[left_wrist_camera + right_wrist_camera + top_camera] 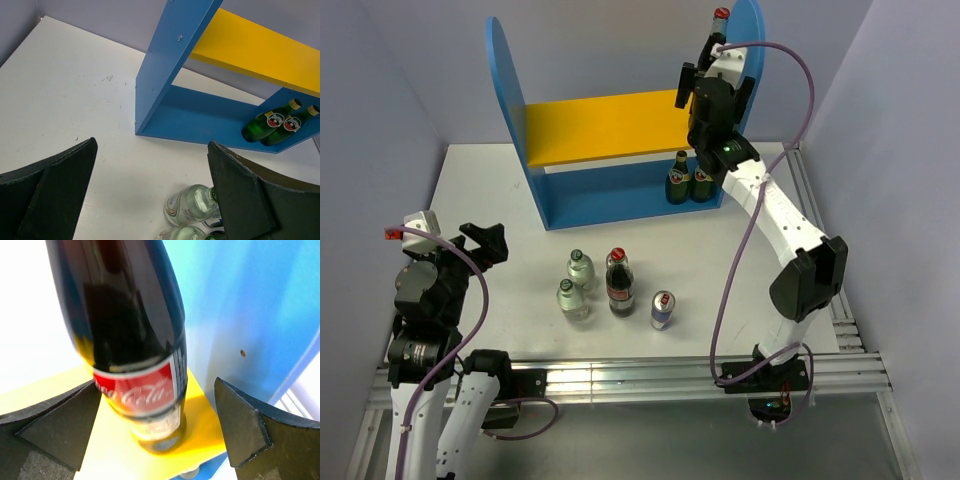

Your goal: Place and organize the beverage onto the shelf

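A tall cola bottle (135, 340) with a red label stands upright on the right end of the yellow upper board (200, 415) of the blue shelf (510, 110); its red cap (720, 15) shows above my right arm. My right gripper (157, 430) is open with one jaw on each side of the bottle; in the top view the gripper (717, 72) is at the upper board. On the table stand a second cola bottle (619, 282), two clear green-capped bottles (580, 268) (572, 298) and one blue-silver can (663, 310). My left gripper (488, 243) is open and empty, left of them.
Two dark green bottles with yellow caps (678, 180) (702, 182) stand on the shelf's lower level at the right, also in the left wrist view (265, 125). The clear bottles (192, 202) lie just below my left gripper's (152, 185) right finger. Walls close the sides.
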Available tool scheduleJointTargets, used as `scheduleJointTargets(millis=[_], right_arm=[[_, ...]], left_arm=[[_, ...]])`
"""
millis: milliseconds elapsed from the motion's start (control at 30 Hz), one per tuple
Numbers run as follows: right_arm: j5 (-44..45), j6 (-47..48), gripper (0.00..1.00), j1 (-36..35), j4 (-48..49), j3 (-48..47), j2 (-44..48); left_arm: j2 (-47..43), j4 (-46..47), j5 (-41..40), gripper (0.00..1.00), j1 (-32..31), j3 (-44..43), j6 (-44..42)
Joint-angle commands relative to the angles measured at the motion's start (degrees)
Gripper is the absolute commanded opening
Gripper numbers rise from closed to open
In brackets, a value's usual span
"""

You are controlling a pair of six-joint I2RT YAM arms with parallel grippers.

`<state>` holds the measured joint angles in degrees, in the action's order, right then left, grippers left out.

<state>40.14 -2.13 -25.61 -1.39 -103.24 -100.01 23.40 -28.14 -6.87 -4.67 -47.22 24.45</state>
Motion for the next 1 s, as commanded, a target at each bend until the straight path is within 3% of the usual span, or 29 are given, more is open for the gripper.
scheduleJointTargets(millis=[0, 267, 400, 500, 800, 967], right_arm=[[-3.05, -2.17, 1.0, -0.5, -0.11, 2.25, 4.37], [-8.58, -3.84, 1.0, -0.85, -1.77, 7.52, 9.56], [-11.48, -7.18, 1.0, -1.73, -3.53, 12.35, 16.57], [-8.94, -7.54, 1.0, -4.35, -2.39, 19.72, 24.12], [-10.87, -16.05, 1.0, -19.99, -5.91, 41.0, 45.5], [-13.68, -20.27, 1.0, -31.68, -0.82, 55.58, 53.32]], left_arm=[[-0.63, 1.77, 0.81, 0.99, 0.54, -0.06, -1.24], [-0.9, 1.69, 0.37, 0.99, 0.54, -0.06, -1.24], [-0.9, 1.69, 0.02, 0.99, 0.62, -0.06, -1.24], [-0.99, 1.69, 0.11, 0.99, 0.71, -0.06, -1.24], [-1.16, 2.04, 1.78, 0.99, 1.24, -0.15, -1.68], [-0.11, 1.69, 2.13, 0.99, 1.68, -0.33, -1.51]])
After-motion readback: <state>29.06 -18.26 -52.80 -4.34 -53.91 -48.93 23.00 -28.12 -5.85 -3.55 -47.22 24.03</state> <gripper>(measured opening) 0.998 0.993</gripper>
